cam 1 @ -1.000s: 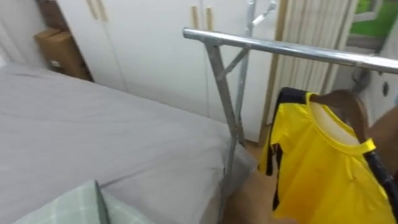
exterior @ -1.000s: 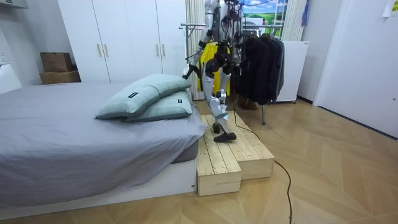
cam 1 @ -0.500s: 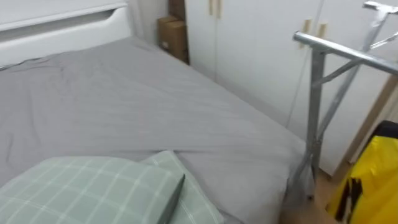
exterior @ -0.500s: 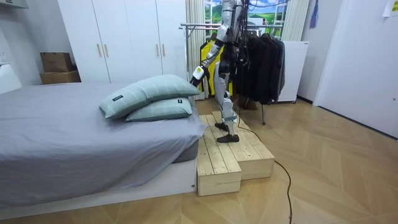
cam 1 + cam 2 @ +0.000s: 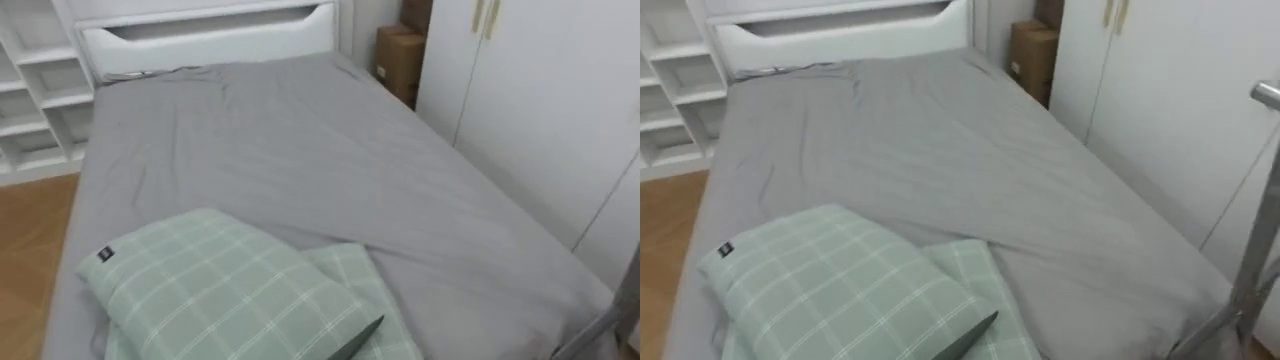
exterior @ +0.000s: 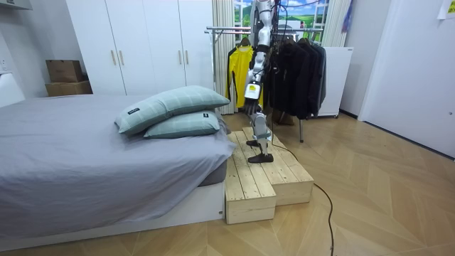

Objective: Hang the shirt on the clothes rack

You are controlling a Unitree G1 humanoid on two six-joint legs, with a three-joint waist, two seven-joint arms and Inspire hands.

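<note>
Bed point(image 5: 300, 150) lies open beyond 2 stacked pillows point(image 5: 225, 290).

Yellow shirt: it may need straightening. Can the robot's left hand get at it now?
Probably not: the left hand hangs on the side away from the yellow shirt on the rack, the body between, and the robot faces the bed.

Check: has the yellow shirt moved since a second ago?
No. In the room view the yellow shirt hangs at the same spot on the rail, left of the dark coats.

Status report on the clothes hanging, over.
Left hand low at its side. Yellow shirt hanging on rack. Robot on wooden platform, looking at bed.
</note>
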